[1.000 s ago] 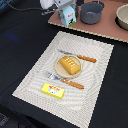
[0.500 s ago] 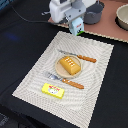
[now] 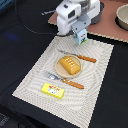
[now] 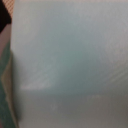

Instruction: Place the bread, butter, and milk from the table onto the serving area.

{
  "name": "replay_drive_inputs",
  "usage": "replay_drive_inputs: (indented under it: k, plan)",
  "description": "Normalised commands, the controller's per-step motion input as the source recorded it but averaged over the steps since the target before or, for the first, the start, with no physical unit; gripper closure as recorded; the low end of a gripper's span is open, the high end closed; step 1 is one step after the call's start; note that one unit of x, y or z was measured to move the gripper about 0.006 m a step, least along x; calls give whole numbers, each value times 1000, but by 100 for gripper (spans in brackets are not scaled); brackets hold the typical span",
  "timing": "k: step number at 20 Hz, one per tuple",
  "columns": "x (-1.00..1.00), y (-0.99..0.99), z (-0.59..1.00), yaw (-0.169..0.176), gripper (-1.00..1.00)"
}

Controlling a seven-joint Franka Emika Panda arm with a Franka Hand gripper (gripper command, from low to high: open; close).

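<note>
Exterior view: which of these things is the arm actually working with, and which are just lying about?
Job: bread on the plate, butter, milk at the gripper, serving area.
Lying about: fork, knife, bowl on counter.

The placemat (image 3: 95, 80) looks like woven cloth, matt, with fine grey ribbing, and it lies on a matt black table (image 3: 20, 55). On the placemat, the bread (image 3: 70, 65) has a smooth, slightly glossy crust and the butter (image 3: 53, 90) box looks like shiny printed card. Above the placemat's far edge, the milk (image 3: 81, 36) carton looks like smooth, pale coated paper.
</note>
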Motion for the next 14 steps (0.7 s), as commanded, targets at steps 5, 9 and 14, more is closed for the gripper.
replay_drive_inputs:
  k: [5, 9, 14]
  plan:
    - [447, 201, 572, 0, -100]
    - [510, 289, 1000, 0, -100]
    - [334, 157, 763, -1, -100]
